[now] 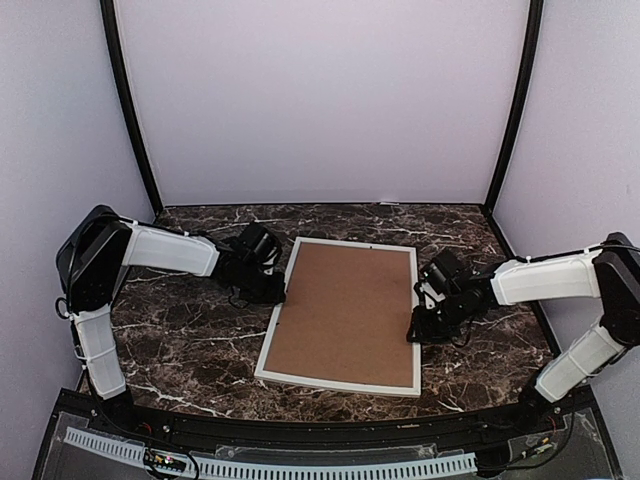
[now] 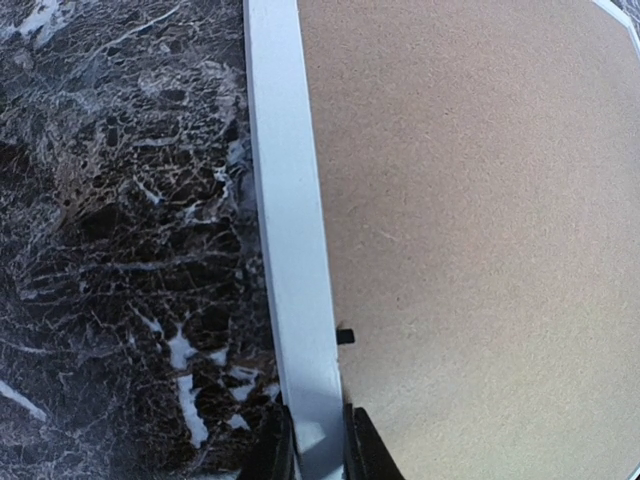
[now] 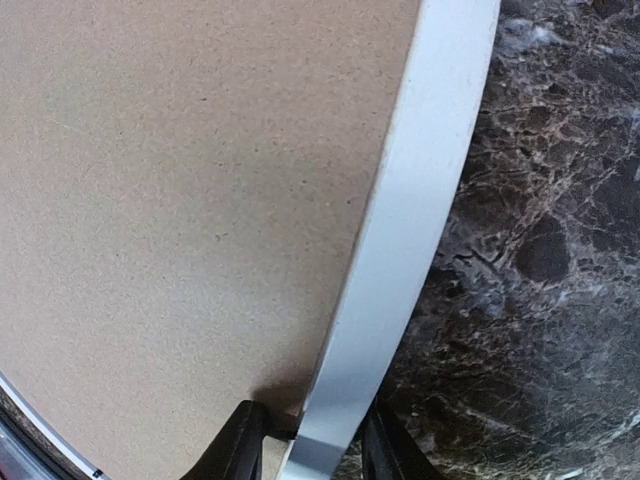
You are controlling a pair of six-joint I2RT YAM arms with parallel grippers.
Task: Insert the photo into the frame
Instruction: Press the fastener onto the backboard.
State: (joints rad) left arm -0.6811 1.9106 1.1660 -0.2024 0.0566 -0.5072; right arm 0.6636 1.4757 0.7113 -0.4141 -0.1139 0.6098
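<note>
frame [image 1: 338, 383] lies flat on the tabletop [image 1: 180, 340] between the arms, back side up, with the brown backing board [image 1: 345, 315] filling it. its long axis runs near-to-far, with the far end skewed slightly right. the photo isn't visible in any view, so i can't tell if it's under the board or somewhere else. left gripper [image 1: 281, 290] is on the left long rail, in its far half. in the wrist view its fingers [image 2: 280, 455] sit against both sides of the rail and look closed on it. right gripper [image 1: 415, 326] is on the opposite long rail, about mid-length. it straddles the rail, but there's a dark sliver between the inner finger [image 3: 245, 440] and the rail, so i can't tell if it's clamped. each arm is at its own rail and neither is nearer. my read is that any lift or flip turns about the long axis, so both sides need to move together.
</note>
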